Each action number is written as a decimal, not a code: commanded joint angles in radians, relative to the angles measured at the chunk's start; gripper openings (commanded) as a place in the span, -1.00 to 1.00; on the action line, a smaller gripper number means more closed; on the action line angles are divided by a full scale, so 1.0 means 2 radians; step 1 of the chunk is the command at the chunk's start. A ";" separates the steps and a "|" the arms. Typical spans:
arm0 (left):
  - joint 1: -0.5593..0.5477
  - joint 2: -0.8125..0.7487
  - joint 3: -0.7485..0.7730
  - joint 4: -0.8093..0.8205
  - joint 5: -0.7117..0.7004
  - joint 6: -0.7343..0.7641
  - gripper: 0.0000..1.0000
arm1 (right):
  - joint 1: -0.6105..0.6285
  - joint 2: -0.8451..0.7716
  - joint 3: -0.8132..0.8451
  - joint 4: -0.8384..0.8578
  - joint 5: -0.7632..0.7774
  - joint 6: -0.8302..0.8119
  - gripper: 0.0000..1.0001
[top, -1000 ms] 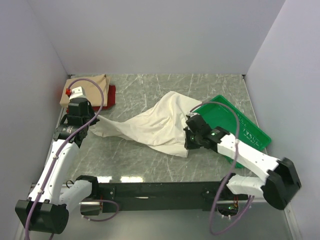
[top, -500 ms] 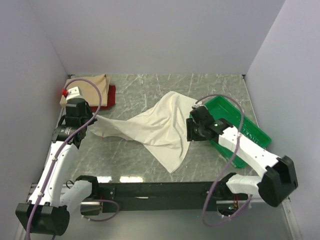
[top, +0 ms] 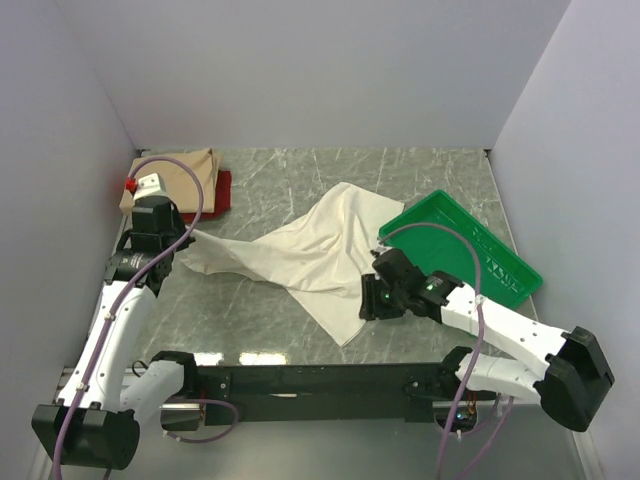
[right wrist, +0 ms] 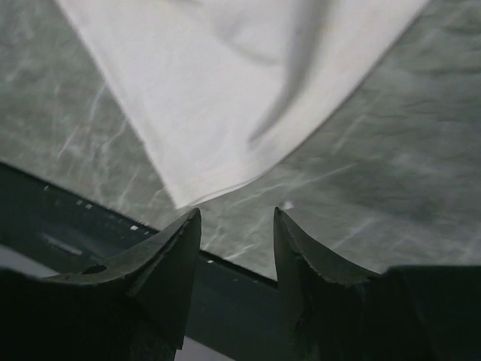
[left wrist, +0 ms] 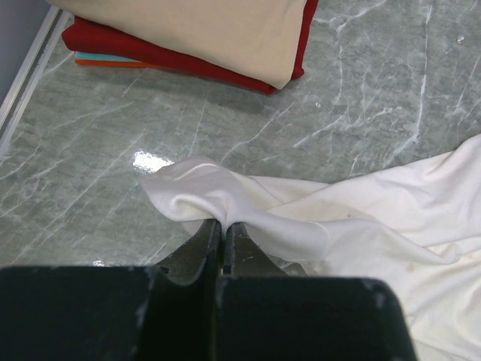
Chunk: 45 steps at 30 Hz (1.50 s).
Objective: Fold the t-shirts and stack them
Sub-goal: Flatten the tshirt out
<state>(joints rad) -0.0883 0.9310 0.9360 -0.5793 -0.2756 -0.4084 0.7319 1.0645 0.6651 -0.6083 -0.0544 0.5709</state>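
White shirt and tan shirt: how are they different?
The white shirt is spread out and wrinkly on the table; the tan shirt is folded neatly. The left claw pinches an edge of the white shirt; no claw touches the tan shirt. The white shirt lies right on the table, the tan shirt on a folded red shirt. Both are plain soft cloth.

No legible text, brand, number or sign in any view
Faint pale marks on inner wall of green tray (top: 450, 240), on far side of right end effector (top: 368, 300): too small to read
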 commanded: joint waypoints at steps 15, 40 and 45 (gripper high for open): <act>0.004 0.000 -0.003 0.022 0.010 0.006 -0.99 | 0.174 0.128 0.049 0.069 0.043 0.086 -0.02; 0.004 -0.002 -0.003 0.023 0.014 0.006 -0.99 | 0.207 0.230 0.071 0.066 0.070 0.089 -0.24; 0.004 -0.002 -0.002 0.023 0.015 0.006 -0.99 | 0.217 0.255 0.082 0.041 0.098 0.099 -0.41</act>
<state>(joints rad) -0.0864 0.9379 0.9352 -0.5793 -0.2584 -0.4084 1.1473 1.5295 0.8124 -0.4938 0.0811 0.7433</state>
